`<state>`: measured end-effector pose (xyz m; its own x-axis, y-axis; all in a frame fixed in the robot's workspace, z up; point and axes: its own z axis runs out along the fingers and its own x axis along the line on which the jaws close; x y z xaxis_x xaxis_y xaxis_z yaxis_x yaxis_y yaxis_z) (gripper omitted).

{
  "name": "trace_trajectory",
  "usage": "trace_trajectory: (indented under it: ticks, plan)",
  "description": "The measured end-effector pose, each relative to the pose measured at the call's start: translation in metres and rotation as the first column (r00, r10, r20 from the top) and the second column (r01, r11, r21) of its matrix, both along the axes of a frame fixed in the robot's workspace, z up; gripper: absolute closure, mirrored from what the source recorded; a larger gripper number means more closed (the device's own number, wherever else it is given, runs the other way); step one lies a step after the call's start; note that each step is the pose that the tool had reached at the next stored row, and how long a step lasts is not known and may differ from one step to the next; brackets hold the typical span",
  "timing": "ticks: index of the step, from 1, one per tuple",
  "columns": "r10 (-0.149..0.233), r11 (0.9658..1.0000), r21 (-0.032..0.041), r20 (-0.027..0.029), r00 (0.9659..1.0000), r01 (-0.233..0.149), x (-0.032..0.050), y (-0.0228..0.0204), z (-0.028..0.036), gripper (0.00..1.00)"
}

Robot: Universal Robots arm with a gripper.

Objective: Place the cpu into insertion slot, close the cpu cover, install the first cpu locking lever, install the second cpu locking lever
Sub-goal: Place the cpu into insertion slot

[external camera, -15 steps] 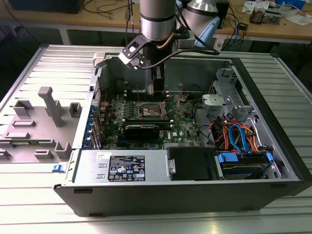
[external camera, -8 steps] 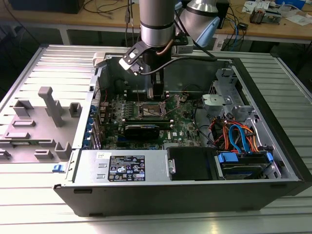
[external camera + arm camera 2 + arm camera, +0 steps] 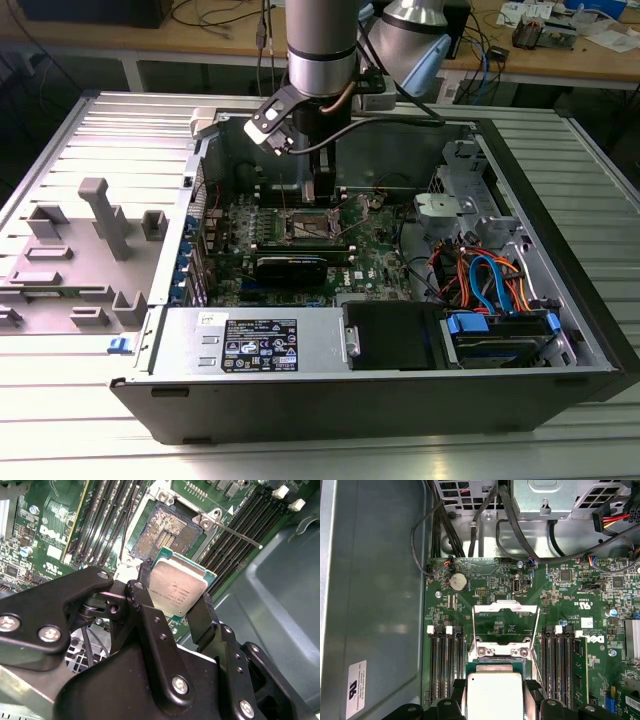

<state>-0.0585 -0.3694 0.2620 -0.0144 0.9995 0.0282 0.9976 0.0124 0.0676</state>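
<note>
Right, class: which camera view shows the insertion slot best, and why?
The second wrist view: the insertion slot lies open there, its contact field bare. In the first wrist view the cpu covers most of it. The exterior view shows it from afar, near the gripper.

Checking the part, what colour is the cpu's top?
Silver-grey; the cpu shows best in the second wrist view.

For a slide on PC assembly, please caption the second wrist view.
Gripper shut on the cpu, holding it close to the bare, uncovered socket on the green motherboard.
</note>
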Motion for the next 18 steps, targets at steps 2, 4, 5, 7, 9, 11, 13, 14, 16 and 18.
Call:
trace_trajectory:
  ticks: [2, 4, 5, 7, 9, 11, 13, 14, 16, 18]
  plan:
    - [0.000, 1.0000, 0.0000, 0.0012, 1.0000, 0.000, 0.0001, 0.0000, 0.0000, 0.46]
    - [0.000, 1.0000, -0.0001, 0.0013, 1.0000, 0.000, 0.0000, 0.0000, 0.0000, 0.46]
    - [0.000, 1.0000, -0.0002, 0.0013, 1.0000, 0.000, 0.0000, 0.0000, 0.0000, 0.46]
    - [0.001, 1.0000, 0.0000, 0.0017, 1.0000, -0.001, -0.0003, 0.0000, -0.0009, 0.46]
    - [0.003, 1.0000, 0.0000, 0.0020, 1.0000, -0.003, -0.0003, 0.0000, -0.0021, 0.46]
    - [0.009, 1.0000, -0.0001, 0.0021, 1.0000, -0.009, -0.0004, -0.0001, -0.0048, 0.46]
    - [0.013, 0.9999, -0.0002, 0.0022, 0.9999, -0.013, -0.0004, -0.0001, -0.0060, 0.46]
    - [0.014, 0.9999, -0.0003, 0.0021, 0.9999, -0.014, -0.0004, -0.0001, -0.0060, 0.46]
    - [0.014, 0.9999, -0.0001, 0.0023, 0.9999, -0.014, -0.0004, -0.0001, -0.0061, 0.46]
    - [0.014, 0.9999, -0.0001, 0.0023, 0.9999, -0.014, -0.0004, -0.0001, -0.0061, 0.46]
